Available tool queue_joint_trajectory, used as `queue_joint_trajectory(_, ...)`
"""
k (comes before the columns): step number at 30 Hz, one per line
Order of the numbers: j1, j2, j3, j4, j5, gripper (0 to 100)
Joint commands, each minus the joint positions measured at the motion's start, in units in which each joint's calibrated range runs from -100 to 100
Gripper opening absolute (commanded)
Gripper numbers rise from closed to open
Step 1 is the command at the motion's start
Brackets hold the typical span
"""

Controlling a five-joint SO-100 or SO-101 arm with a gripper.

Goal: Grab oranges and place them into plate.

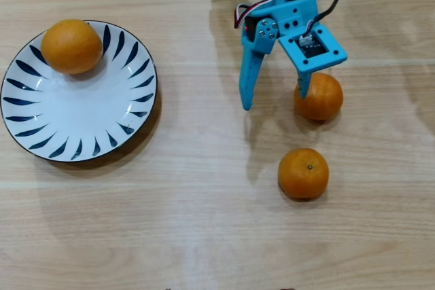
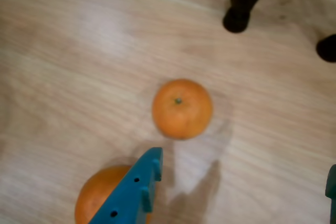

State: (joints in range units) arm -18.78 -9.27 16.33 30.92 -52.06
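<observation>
blue two-finger pincer (image 1: 275, 100) is hanging wide open over the wooden table (image 1: 204, 222) in the overhead view, gripping nothing; its longer finger (image 1: 249, 79) is pointing down at bare wood, while its shorter finger (image 1: 305, 85) is overlapping the upper left edge of a small orange (image 1: 321, 98). whether that finger is touching the fruit cannot be told. in the wrist view the same orange (image 2: 94, 195) is lying partly behind one blue finger (image 2: 137, 190) at the lower left, and the other finger (image 2: 332, 184) is barely showing at the right edge. a second small orange (image 1: 303, 173) is sitting just below the first in the overhead view, apart from it, and appearing stem-up near the centre in the wrist view (image 2: 182, 108). the larger orange (image 1: 71, 46) is resting on the upper left part of the blue-and-white plate (image 1: 81, 123), well to the left of the pincer. dark stand feet (image 2: 242, 9) are showing at the top of the wrist view.
</observation>
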Motion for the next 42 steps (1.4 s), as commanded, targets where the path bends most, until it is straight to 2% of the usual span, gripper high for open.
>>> queue_joint_trajectory(1,-3.55,5.8,-2.89,-11.28,-1.68,36)
queue_joint_trajectory(7,-5.25,14.26,-1.98,-24.52,-2.15,41)
queue_joint_trajectory(18,-5.41,27.1,-3.98,-34.75,-4.13,41)
queue_joint_trajectory(26,-5.33,35.64,-13.39,-34.06,-5.34,41)
queue_joint_trajectory(42,-4.84,42.66,-15.11,-34.66,-6.07,41)
